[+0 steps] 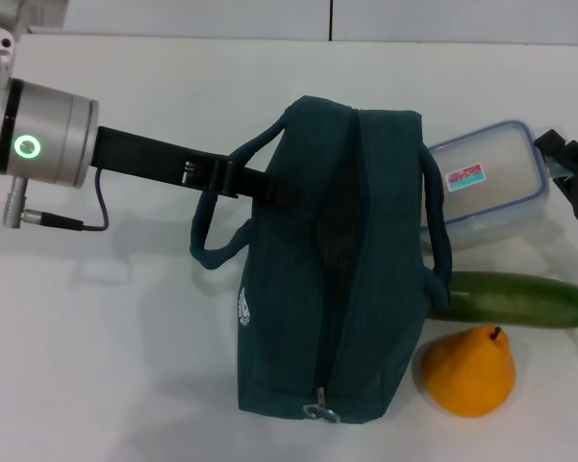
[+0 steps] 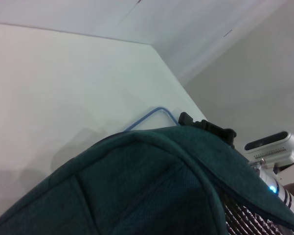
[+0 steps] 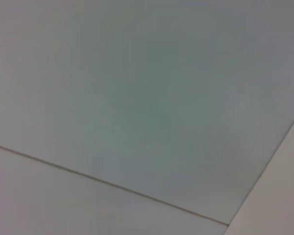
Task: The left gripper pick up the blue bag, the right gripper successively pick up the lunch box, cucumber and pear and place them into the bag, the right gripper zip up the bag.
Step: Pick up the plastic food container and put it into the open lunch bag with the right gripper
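The blue bag (image 1: 337,260) stands mid-table with its zipper open; the ring pull (image 1: 322,412) is at the near end. My left gripper (image 1: 258,181) reaches in from the left and is shut on the bag's far-left edge by a loop handle; the lower part of the left wrist view is filled by the bag's fabric (image 2: 137,191). The lunch box (image 1: 486,181) lies just right of the bag at the back. The cucumber (image 1: 519,298) lies right of the bag, and the pear (image 1: 471,371) sits in front of it. My right gripper (image 1: 572,178) is at the right edge beside the lunch box.
The white table (image 1: 125,366) stretches out left of the bag and in front of it. A wall (image 1: 269,14) runs along the table's far edge. The right wrist view shows only plain pale surfaces.
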You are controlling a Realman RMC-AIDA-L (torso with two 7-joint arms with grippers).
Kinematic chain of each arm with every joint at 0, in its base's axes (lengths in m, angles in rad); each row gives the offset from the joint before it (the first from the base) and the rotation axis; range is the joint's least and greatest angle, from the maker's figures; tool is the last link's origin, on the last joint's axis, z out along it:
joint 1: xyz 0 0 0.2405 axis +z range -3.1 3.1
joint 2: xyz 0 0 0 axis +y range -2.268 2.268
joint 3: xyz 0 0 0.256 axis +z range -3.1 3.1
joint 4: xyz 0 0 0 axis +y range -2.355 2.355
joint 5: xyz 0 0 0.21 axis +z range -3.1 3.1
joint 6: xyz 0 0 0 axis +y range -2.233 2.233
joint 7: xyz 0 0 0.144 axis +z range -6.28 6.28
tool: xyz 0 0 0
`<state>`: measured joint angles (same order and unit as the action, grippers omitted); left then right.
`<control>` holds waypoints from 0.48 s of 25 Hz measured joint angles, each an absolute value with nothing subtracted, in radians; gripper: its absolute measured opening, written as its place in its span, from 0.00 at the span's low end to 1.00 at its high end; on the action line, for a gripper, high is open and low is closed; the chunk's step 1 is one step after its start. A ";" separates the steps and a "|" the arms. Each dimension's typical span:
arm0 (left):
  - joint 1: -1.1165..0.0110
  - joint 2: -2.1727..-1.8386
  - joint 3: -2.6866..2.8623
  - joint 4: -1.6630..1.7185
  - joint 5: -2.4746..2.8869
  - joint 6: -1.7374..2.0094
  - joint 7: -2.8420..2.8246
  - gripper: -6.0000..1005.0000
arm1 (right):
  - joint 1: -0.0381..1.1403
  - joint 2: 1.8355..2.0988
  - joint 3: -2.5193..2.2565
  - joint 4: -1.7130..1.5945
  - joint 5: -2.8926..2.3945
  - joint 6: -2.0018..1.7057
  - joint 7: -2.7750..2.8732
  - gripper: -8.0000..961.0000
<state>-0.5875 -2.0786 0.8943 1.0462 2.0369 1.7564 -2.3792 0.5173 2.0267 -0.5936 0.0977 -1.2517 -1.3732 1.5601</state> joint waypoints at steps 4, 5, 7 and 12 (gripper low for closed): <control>-0.588 -2.079 0.894 1.046 2.034 1.756 -2.379 0.05 | 0.510 2.026 -0.588 0.096 -1.259 -1.376 1.565 0.19; -0.588 -2.079 0.894 1.046 2.034 1.756 -2.379 0.05 | 0.509 2.026 -0.586 0.098 -1.258 -1.376 1.573 0.18; -0.588 -2.079 0.896 1.044 2.033 1.756 -2.379 0.05 | 0.507 2.027 -0.584 0.100 -1.257 -1.377 1.604 0.18; -0.588 -2.079 0.896 1.042 2.033 1.756 -2.379 0.05 | 0.501 2.028 -0.583 0.101 -1.256 -1.378 1.671 0.17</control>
